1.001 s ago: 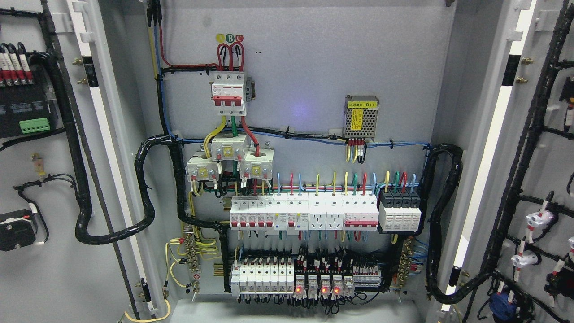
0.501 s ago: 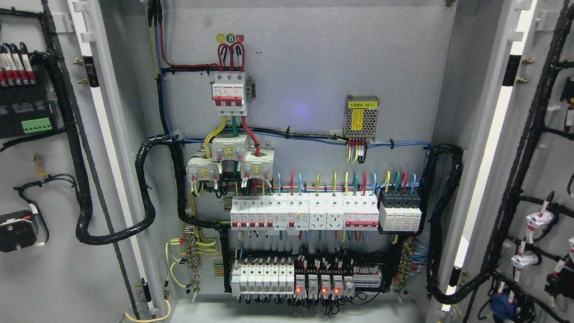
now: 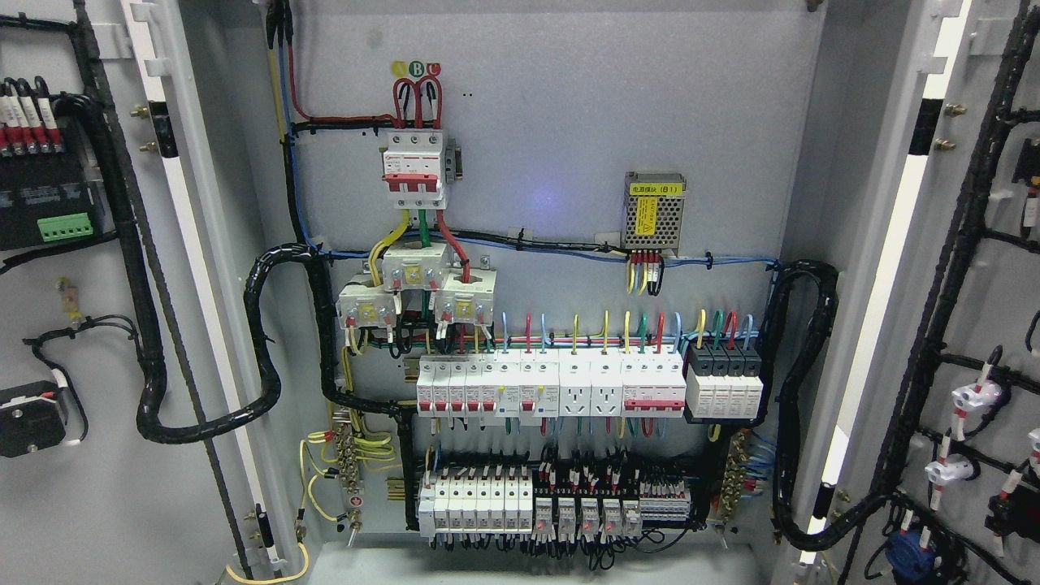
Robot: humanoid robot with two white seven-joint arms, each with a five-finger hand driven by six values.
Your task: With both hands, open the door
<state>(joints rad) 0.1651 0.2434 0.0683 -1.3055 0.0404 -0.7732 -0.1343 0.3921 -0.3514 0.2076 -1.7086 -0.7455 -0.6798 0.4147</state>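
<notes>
We saw no hand of ours anywhere in the frame, so we could not tell whether our fingers were spread or curled. Both doors already stood swung wide: the left door (image 3: pixel 89 325) filled the left edge of the frame, the right door (image 3: pixel 975 309) the right edge, and the cabinet (image 3: pixel 552 122) with its rows of breakers (image 3: pixel 552 386) lay bare in the middle. We judged the opening step finished, probably. Next called only for keeping both arms clear of the wiring.
</notes>
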